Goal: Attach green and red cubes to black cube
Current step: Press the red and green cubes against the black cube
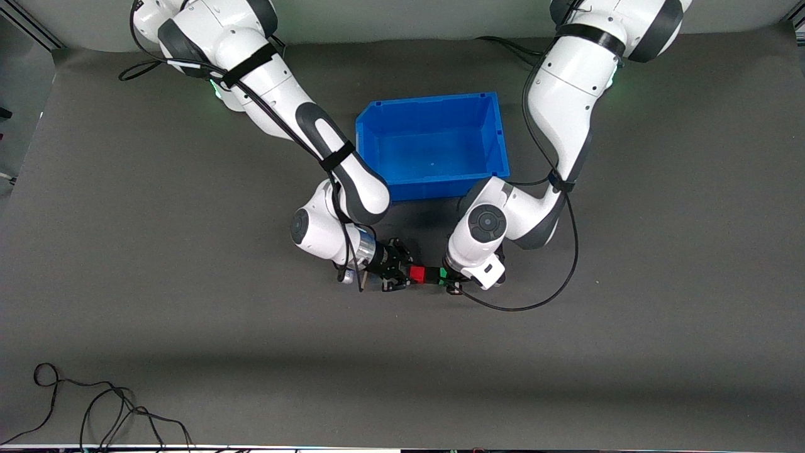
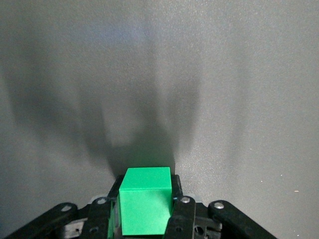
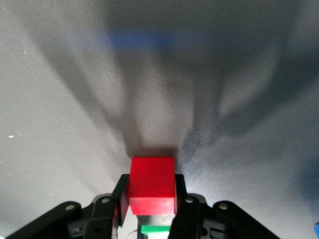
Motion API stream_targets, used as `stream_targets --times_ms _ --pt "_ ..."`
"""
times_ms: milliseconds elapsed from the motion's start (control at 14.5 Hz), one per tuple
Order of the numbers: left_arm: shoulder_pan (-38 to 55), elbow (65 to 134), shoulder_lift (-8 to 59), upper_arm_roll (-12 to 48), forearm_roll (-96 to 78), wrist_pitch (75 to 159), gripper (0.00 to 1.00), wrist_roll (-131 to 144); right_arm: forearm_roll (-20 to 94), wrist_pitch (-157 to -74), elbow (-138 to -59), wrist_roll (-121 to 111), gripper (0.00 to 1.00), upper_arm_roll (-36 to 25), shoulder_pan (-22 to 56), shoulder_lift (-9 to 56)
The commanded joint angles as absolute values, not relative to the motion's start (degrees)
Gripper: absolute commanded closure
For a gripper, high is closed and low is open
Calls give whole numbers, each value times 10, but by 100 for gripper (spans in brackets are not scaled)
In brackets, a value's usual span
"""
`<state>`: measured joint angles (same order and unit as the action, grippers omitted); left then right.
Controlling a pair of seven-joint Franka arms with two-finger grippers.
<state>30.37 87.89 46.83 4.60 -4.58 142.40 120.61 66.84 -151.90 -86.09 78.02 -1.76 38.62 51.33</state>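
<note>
Nearer the front camera than the blue plastic bin (image 1: pixel 434 143), the right gripper (image 1: pixel 402 275) clamps the small red cube (image 1: pixel 417 274) against the small matte black cube (image 1: pixel 431 275), whose other face meets the small green cube (image 1: pixel 443 273) clamped by the left gripper (image 1: pixel 454 280).

Both arms: glossy white shells, dark grey joint bands and grey inset panels. Round dark grey cap with concentric ring on left arm wrist joint (image 1: pixel 487 223); similar cap on right arm wrist joint (image 1: pixel 300 226). Black cables run along both arms, held by black straps. Green indicator glow near each base. Silver metallic collar ahead of right gripper (image 1: pixel 396 272). Grippers black, linkage-type; silver screw heads on left gripper fingers (image 2: pixel 183 214) and on right gripper fingers (image 3: pixel 185 211).
</note>
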Motion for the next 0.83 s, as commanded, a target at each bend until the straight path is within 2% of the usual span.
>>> stream_targets --times_ms 0,69,138,344,413,481,550,619,757 --pt "317 864 478 40 -53 1424 100 1216 675 -1528 -861 752 100 -25 400 513" --pt "316 864 478 40 -52 1424 82 1216 675 -1528 -861 751 100 -25 401 513" --pt "316 864 478 40 -51 1423 57 1215 674 -1528 -860 743 100 -25 401 513" --pt "316 860 477 40 -52 1424 22 1215 675 -1528 -860 732 100 -25 401 513" --pt "316 860 477 40 -50 1423 1 1215 676 -1528 -860 734 88 -25 400 513" --pt "316 860 476 40 -48 1423 0 1214 678 -1528 -860 736 71 -25 398 513" --pt "315 859 472 40 -46 1419 0 1209 682 -1528 -859 740 43 -25 398 513" --pt "309 858 466 39 -44 1413 0 1209 684 -1528 -857 744 0 -25 394 513" --pt "302 859 447 34 -43 1399 0 1208 682 -1528 -856 740 0 -26 393 504"
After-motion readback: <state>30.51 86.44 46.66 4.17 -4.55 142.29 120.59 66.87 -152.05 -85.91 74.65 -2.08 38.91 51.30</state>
